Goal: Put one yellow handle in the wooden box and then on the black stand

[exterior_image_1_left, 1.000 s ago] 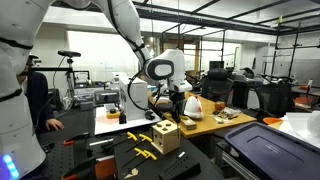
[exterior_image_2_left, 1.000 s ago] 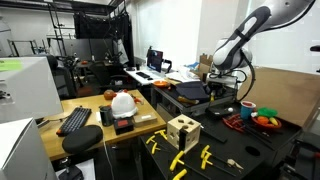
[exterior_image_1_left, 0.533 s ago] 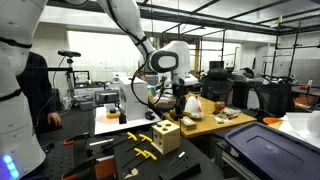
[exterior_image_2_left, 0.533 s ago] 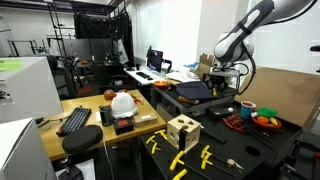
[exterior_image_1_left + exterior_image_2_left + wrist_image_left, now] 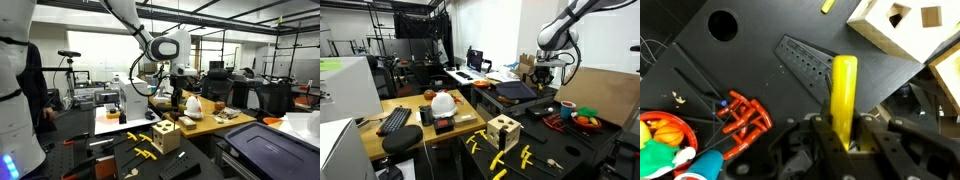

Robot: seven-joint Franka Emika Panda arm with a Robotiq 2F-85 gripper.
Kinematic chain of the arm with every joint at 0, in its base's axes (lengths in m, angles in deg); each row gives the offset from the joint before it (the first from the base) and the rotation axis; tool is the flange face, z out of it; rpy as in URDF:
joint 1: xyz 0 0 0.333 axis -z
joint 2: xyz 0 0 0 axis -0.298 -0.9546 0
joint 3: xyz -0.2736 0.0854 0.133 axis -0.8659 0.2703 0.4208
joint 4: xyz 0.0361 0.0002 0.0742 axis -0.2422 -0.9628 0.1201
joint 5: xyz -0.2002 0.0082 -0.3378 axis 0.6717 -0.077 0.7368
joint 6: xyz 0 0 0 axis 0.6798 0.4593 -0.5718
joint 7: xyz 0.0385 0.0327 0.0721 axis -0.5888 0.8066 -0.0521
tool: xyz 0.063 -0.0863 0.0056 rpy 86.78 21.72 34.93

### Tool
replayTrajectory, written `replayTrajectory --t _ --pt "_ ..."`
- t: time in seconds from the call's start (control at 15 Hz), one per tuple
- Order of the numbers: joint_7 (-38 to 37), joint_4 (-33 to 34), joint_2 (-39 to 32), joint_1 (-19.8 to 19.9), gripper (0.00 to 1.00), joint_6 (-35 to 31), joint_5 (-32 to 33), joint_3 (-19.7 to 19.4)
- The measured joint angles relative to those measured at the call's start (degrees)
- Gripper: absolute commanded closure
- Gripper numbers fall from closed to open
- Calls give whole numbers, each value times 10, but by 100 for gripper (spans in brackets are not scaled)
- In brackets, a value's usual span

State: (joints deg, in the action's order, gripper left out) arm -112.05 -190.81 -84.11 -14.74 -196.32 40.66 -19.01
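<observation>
In the wrist view my gripper (image 5: pixel 843 138) is shut on a yellow handle (image 5: pixel 844 85), which sticks out straight from between the jaws. Below it lies a black perforated stand (image 5: pixel 803 62) on the black table. The wooden box (image 5: pixel 898 30), pale with dark holes, is at the upper right. In both exterior views the gripper (image 5: pixel 177 95) (image 5: pixel 547 74) hangs well above the table, behind the wooden box (image 5: pixel 166 136) (image 5: pixel 503 130). More yellow handles (image 5: pixel 145 152) (image 5: pixel 498 160) lie on the table in front of the box.
Red-handled hex keys (image 5: pixel 740 116) and colourful toys (image 5: pixel 665 140) sit at the wrist view's lower left. A round hole (image 5: pixel 722 25) is in the black table top. A white helmet (image 5: pixel 443 102) and a keyboard (image 5: pixel 395 120) lie on the wooden desk.
The gripper has risen straight up with the yellow handle in it. The box and the loose handles have not moved.
</observation>
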Motion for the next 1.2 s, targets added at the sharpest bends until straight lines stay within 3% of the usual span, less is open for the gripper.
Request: replayTrajectory --t 1.2 --pt "0 1 -8 0 85 -3 0 1"
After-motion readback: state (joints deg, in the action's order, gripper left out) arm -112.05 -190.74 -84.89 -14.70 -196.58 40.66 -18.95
